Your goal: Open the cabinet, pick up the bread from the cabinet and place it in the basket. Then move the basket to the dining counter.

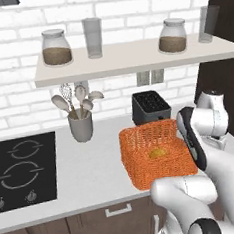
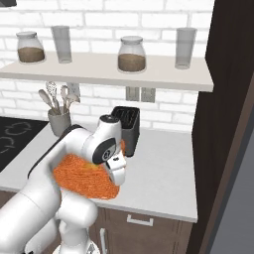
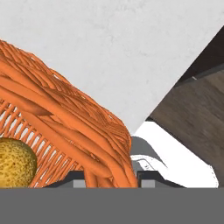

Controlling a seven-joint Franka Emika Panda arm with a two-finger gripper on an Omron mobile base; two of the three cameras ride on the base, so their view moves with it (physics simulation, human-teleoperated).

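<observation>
- Presently, we find the square orange woven wicker basket (image 1: pixel 155 153) standing on the light grey table (image 1: pixel 88 171), just in front of the black toaster (image 1: pixel 149 106).
- We see the small round golden-orange bun (image 1: pixel 157 153) lying inside the basket, on its floor, near the middle in the left base view.
- In the hand view the bun (image 3: pixel 15 162) sits at the lower left, behind the woven wall of the basket (image 3: pixel 65 122).
- The claw (image 3: pixel 111 177) is at the basket's rim on the side nearest the robot; the two dark fingertips stand one on either side of the wicker wall, which runs between them.
- We cannot tell whether the tips press on the wicker or merely straddle it, since they are largely cut off at the frame's bottom.
- In the right base view the white arm (image 2: pixel 94 149) bends down over the basket (image 2: pixel 84 178) and covers part of it.
- A grey pot of kitchen utensils (image 1: pixel 80 123) stands on the table left of the toaster, and a black hob (image 1: pixel 23 170) lies further left.
- On the white wall shelf (image 1: pixel 134 60) above stand two glass jars with brown contents (image 1: pixel 56 47) and two tall clear glasses (image 1: pixel 93 38).
</observation>
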